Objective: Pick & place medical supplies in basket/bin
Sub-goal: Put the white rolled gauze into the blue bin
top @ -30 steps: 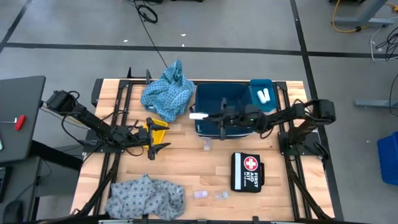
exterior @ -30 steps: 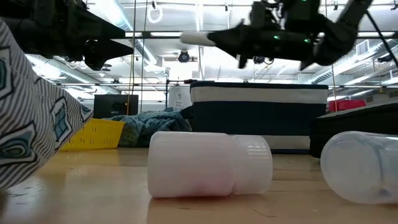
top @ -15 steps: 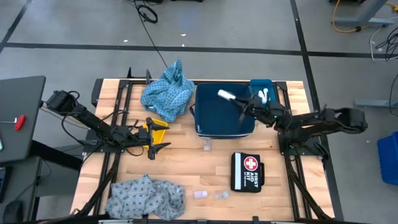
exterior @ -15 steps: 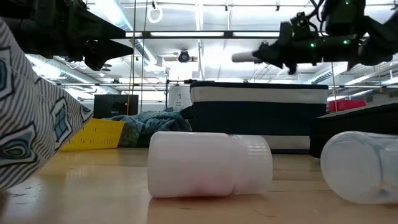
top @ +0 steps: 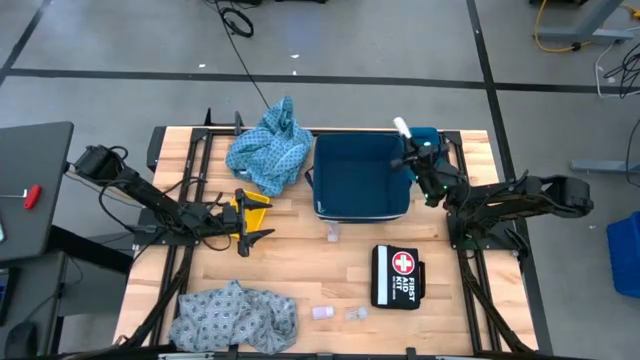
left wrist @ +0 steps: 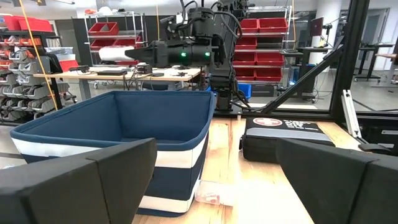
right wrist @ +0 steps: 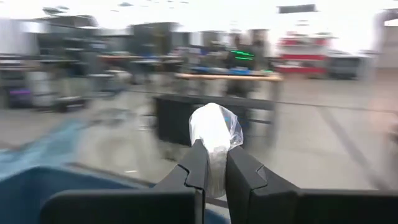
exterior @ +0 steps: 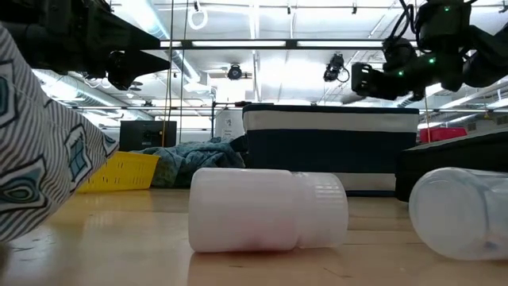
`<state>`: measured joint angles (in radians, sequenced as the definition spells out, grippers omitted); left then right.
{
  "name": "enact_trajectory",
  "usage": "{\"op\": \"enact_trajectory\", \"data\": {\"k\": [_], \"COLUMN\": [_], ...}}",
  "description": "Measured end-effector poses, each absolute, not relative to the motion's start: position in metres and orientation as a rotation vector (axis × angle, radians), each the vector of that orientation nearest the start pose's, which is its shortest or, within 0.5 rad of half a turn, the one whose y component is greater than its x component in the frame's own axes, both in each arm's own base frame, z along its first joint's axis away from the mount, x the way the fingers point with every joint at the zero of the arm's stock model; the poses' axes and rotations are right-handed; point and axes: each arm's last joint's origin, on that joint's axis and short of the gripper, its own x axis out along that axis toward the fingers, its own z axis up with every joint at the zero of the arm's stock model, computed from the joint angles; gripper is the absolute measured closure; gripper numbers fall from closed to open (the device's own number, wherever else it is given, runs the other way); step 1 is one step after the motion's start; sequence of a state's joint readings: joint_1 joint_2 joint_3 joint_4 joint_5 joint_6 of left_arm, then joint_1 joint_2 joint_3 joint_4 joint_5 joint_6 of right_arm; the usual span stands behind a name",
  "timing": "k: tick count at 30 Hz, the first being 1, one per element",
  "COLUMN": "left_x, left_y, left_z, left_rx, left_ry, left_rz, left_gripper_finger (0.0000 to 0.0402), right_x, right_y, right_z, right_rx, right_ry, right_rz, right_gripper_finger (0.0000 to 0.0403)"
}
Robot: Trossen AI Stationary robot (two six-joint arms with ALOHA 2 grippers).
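the right gripper point(top: 409, 140) is clamped on 1 wrapped white roll point(right wrist: 214, 134), held above the far right corner of the blue basket point(top: 360, 205). this looks like the carry-to-bin step; next it should centre over the small bin point(top: 428, 133) or basket, then release. the left gripper point(top: 262, 224) waits with fingers spread by the yellow tray point(top: 250, 203).

A black first aid kit point(top: 396, 277) lies on the wooden desk point(top: 300, 270) (a yellow object point(top: 252, 205) sits well apart).

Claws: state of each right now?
Left claw: open, empty, over the table beside the yellow bin.
Right claw: closed on a white roll, at the basket's far right corner.
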<state>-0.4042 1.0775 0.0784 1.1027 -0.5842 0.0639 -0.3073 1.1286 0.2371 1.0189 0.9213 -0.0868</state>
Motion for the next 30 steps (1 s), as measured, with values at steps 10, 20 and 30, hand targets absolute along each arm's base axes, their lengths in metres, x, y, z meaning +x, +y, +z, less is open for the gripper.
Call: {"op": "enact_trajectory", "data": {"k": [10,20,30], "left_x": [0.162,0.162,0.162], "left_y": [-0.052,-0.052,-0.052], "left_z": [0.172,0.172,0.172], "left_rx": [0.011,0.005,-0.001], "left_ry": [-0.086,-0.087,-0.088], "left_rz": [0.182,0.182,0.182], "left_gripper_finger": [0.0067,0.0067,0.0067], "right_x": [0.168,0.162,0.149], "right_y": [-0.082,-0.085,-0.102], "right_z": [0.189,0.163,0.145], "right_rx": [-0.104,-0.02,0.158], "right_ry": [0.102,0.206,0.297], "right_rz": [-1.538,-1.557,-1.495], "right_gripper_finger": [0.0375,0.0375,0.0375]}}
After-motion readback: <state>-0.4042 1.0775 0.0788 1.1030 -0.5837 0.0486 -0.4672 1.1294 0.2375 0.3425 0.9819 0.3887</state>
